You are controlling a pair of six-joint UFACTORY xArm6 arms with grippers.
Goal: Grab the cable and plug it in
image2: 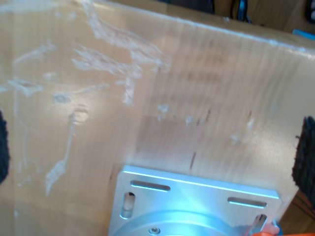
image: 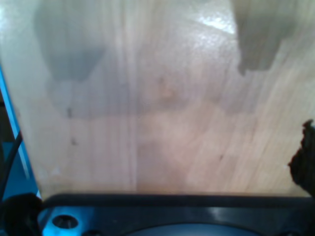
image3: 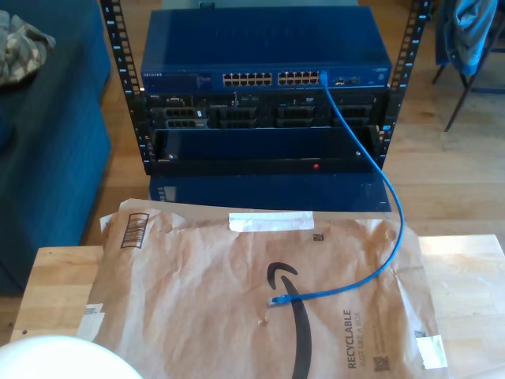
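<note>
A pale wooden worktop point(image3: 55, 276) carries a brown paper mailer point(image3: 237, 300), with a blue rack point(image3: 264, 87) of network gear behind it. The cable point(image3: 379, 197) runs from a port on the rack's switch point(image3: 264, 77) down onto the mailer, its free plug point(image3: 275, 301) lying on the paper — well apart from either set of jaws. My first gripper point(image: 157, 147) looks down on bare wood, and so does my second gripper point(image2: 157, 147) — both pairs of jaws are apart.
</note>
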